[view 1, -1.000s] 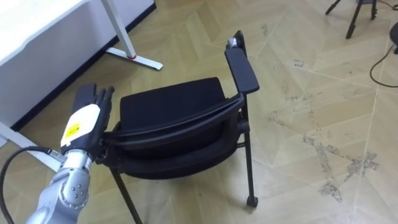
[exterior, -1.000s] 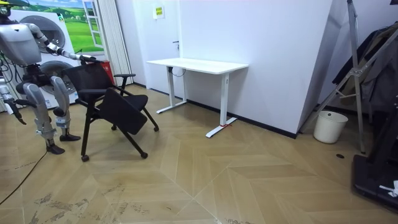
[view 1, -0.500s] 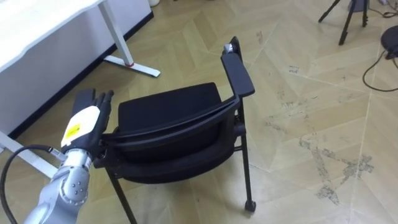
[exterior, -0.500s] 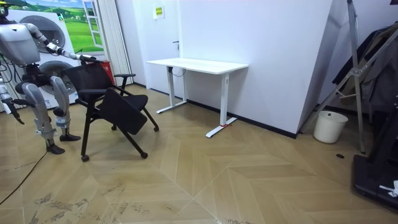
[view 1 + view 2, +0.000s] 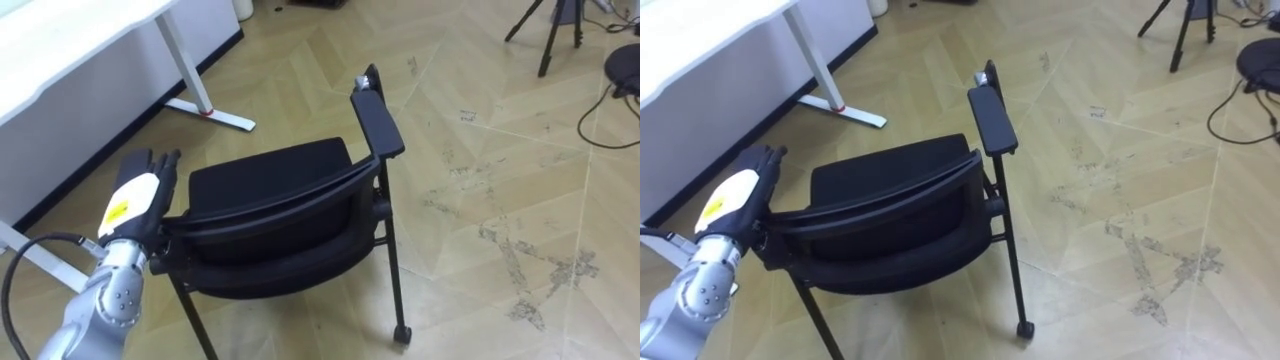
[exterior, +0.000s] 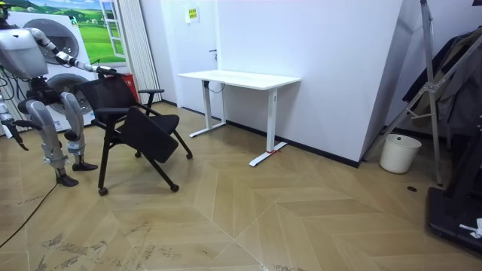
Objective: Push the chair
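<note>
Task thing: a black castored chair [image 5: 270, 190] with padded armrests is set on the pale wooden floor [image 5: 500, 150], directly before the robot and near the white worktop [image 5: 70, 40].
Left hand: the left hand [image 5: 138, 195] is laid flat against the left end of the backrest, with its fingers [image 5: 155, 160] extended straight; nothing is gripped.
Right hand: the right hand [image 6: 10, 128] is seen low at the robot's side; its state cannot be told.
Key relation: the backrest's long axis is set crosswise, and most of the chair lies ahead and right of the nearer left hand. An off-centre push is therefore judged likely to swing it.
</note>
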Robot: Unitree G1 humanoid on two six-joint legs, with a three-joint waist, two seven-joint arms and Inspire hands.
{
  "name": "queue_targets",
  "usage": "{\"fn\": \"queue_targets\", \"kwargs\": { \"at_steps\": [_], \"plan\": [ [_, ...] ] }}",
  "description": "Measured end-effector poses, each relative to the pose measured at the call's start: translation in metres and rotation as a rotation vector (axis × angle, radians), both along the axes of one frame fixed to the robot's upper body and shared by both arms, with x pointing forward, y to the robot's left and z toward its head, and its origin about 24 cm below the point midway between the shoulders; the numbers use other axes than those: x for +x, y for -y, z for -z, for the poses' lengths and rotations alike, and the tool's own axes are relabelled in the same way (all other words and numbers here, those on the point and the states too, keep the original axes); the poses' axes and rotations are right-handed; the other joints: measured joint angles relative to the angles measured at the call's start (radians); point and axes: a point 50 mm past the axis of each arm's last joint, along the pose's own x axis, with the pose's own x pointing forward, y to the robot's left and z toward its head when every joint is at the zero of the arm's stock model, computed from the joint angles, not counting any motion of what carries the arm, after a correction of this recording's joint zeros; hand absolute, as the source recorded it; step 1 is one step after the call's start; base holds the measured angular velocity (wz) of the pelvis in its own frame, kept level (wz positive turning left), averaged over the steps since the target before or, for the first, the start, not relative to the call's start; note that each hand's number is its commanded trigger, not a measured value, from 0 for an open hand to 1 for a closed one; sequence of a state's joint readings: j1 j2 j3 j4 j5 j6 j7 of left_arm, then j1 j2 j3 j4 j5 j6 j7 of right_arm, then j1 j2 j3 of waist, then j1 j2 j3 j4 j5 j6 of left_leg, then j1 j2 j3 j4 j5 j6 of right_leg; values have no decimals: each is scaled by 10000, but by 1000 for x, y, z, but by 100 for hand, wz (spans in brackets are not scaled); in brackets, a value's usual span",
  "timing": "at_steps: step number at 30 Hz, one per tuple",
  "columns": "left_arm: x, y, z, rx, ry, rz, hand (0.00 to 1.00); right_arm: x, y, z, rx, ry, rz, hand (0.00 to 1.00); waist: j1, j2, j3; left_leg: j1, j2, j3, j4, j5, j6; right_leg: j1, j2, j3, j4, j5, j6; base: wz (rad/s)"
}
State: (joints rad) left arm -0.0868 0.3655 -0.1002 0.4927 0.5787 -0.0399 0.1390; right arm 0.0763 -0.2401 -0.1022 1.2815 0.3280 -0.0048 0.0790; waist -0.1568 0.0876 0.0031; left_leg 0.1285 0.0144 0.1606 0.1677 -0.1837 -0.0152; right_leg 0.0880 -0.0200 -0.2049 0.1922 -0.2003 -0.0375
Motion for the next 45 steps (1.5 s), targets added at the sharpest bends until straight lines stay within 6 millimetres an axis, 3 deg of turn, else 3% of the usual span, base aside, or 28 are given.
{"fn": "queue_targets", "kwargs": {
  "at_steps": [3, 4, 6, 26, 45],
  "plan": [
    [1, -1, -1, 13, -46, -43, 0, -1, 0, 0, 24, -65, 20, 0, 6, 12, -7, -7, 9, 3, 8, 0, 0, -23, 16, 42, 5, 9, -15, -2],
    [1, -1, -1, 2, -80, -44, 14, 0, 0, 0, 20, -65, 16, 0, 7, 20, -13, -20, 14, 3, 11, 0, 0, -35, 20, 44, 6, 12, -20, 0],
    [2, -2, -2, -20, -225, -53, 100, 0, 0, 0, 41, -113, 20, 0, 6, 44, -30, -43, 32, 4, 19, -1, 0, -55, 38, 46, 6, 20, -34, 0],
    [4, -6, -8, 436, -810, 561, 100, 11, 7, -3, -288, 96, 461, 0, -47, 188, -52, -473, 89, 3, 219, -1, 0, -315, 60, 3, 129, 35, -119, 1],
    [6, -4, -12, 459, -572, 572, 100, 12, 10, -5, -511, 140, 790, 0, -44, 134, 16, -535, 92, -1, 221, -1, 0, -339, 61, -19, 117, 35, -120, 0]
  ]
}}
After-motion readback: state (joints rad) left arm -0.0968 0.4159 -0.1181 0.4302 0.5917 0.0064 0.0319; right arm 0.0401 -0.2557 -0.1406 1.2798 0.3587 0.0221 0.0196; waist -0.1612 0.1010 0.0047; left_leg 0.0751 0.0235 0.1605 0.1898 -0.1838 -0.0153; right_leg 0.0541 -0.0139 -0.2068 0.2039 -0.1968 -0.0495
